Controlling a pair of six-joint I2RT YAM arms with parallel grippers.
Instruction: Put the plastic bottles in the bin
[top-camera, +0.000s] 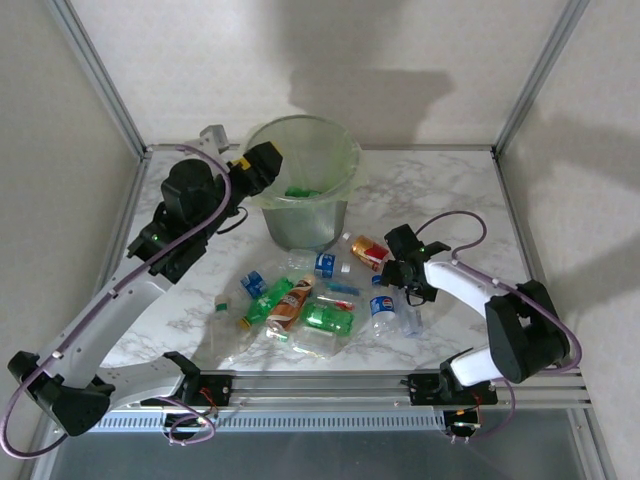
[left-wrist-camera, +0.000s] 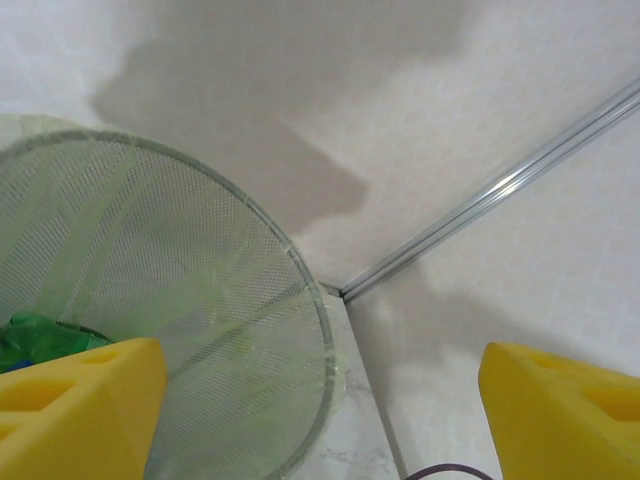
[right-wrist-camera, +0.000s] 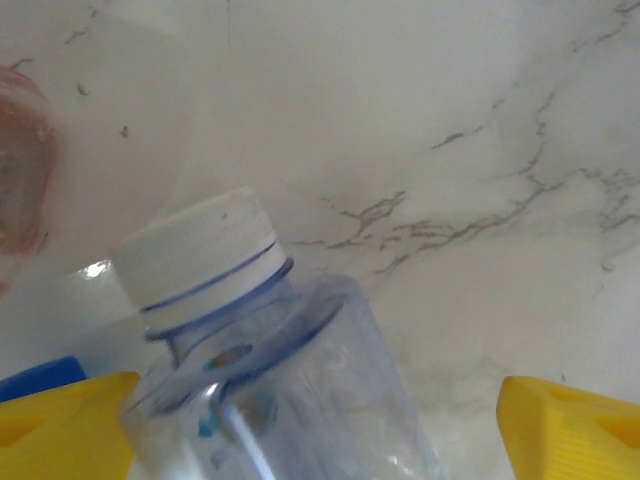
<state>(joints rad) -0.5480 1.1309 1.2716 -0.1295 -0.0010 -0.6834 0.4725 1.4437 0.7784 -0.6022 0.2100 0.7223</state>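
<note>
Right gripper (right-wrist-camera: 320, 425) open, straddling clear bottle (right-wrist-camera: 290, 390) at right end of plastic bottles (top-camera: 300, 300) heaped on table (top-camera: 450, 200), near side of bin (top-camera: 300, 228). Bottle off-centre between fingers: centre first. Close on shoulder below white cap (right-wrist-camera: 200, 260), lift clear of neighbours. Left gripper (left-wrist-camera: 320, 420) open, empty, above bin's left rim.

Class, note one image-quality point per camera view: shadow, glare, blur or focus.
Top external view: large soft shadows on the back wall behind the bin; left wrist view: another wall shadow, bin mesh fairly sharp; right wrist view: the white-capped clear bottle is close and blurred, the marble table sharper.
</note>
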